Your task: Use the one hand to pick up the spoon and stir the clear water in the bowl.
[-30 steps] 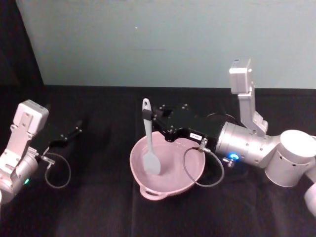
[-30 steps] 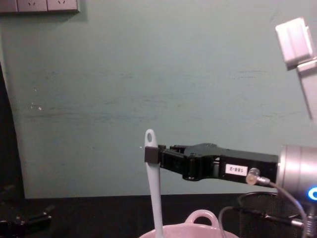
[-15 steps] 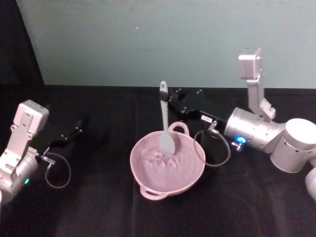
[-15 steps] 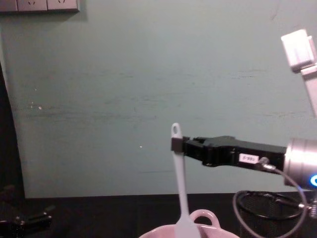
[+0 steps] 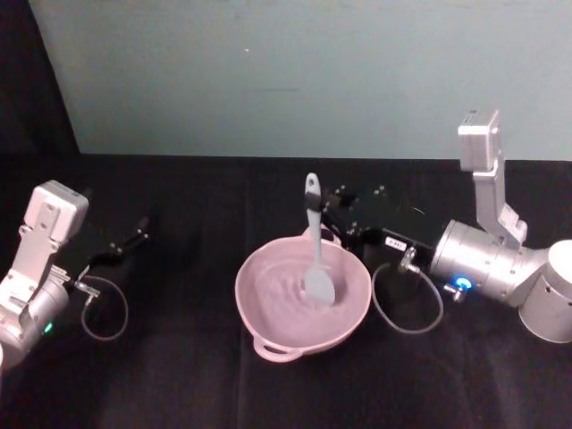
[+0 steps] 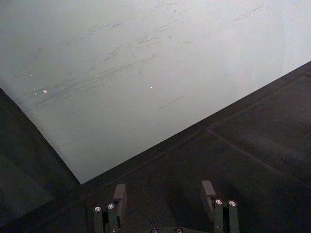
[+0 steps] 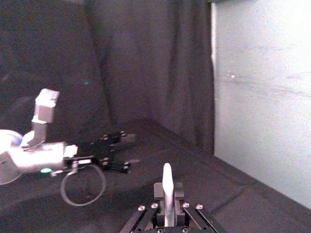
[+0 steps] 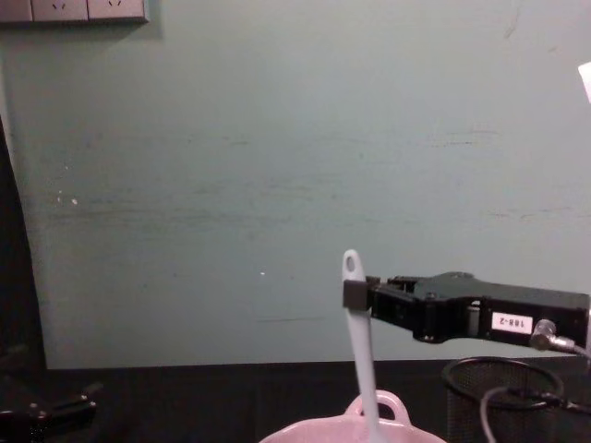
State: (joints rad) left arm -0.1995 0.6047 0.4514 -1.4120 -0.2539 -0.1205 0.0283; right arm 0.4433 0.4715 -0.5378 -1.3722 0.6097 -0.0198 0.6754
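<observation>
My right gripper reaches in from the right side of the head view, level above the black worktop, its tip at the far rim of the bowl. The jaws are clamped on the spoon, pinching the handle just under the oval hole at its top end. The spoon stands nearly upright, leaning a little, with the flat blade down inside the bowl, right of the bowl's centre in the head view. The water around the blade shows faint ripples.

In the chest view the right gripper comes in from the right edge at mid height against the pale green wall, and the spoon drops from it to the lower edge of the frame, passing in front of the bowl's arched loop handle. A black mesh cup sits in the lower right of that view, under my forearm. In my right wrist view the spoon's handle stands edge-on between the closed jaws.

The pink bowl sits at lower centre of the head view, a second small handle on its near rim.

My left gripper is parked low at the left of the head view, well apart from the bowl. In its own wrist view the left gripper has its jaws spread wide with nothing between them.
</observation>
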